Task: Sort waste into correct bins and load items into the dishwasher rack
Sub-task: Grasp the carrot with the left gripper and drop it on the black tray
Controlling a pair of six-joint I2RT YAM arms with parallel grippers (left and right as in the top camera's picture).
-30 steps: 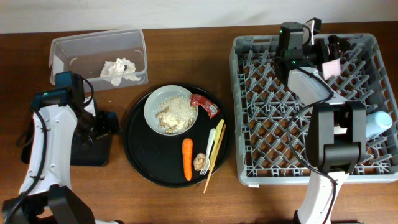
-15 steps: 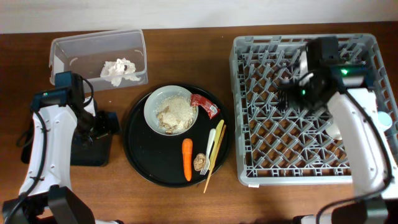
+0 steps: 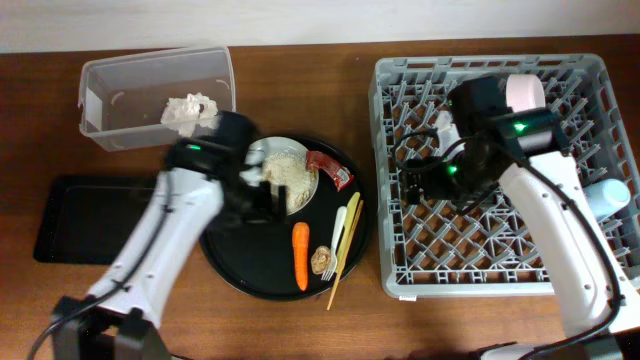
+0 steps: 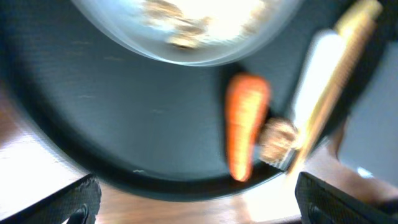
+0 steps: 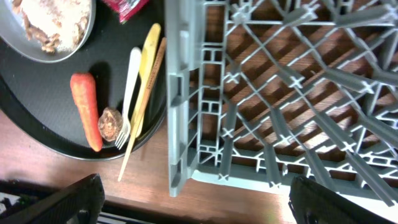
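Note:
My left gripper (image 3: 262,198) hangs open and empty over the round tray, beside the white dish (image 3: 285,178) of rice-like scraps. In the left wrist view the orange carrot (image 4: 244,134), brown lump (image 4: 277,140), white fork (image 4: 317,81) and chopsticks (image 4: 339,62) lie below the open gripper (image 4: 199,211). My right gripper (image 3: 428,180) is open and empty over the left part of the grey dishwasher rack (image 3: 400,280). Its view shows the rack's edge (image 5: 177,112), the carrot (image 5: 85,109) and the fork (image 5: 127,93). The red wrapper (image 3: 330,170) lies by the dish. White tissue (image 3: 190,108) lies in the clear tub (image 3: 100,85).
The shallow black tray (image 3: 85,218) lies at the far left. The round black tray (image 3: 225,250) holds the dish, waste and cutlery. A pink cup (image 3: 522,92) stands at the rack's back and a light blue cup (image 3: 607,195) at its right side.
My left arm has swung from the shallow black tray to over the round tray. My right arm has moved from the rack's back to its left part, leaving the pink cup there.

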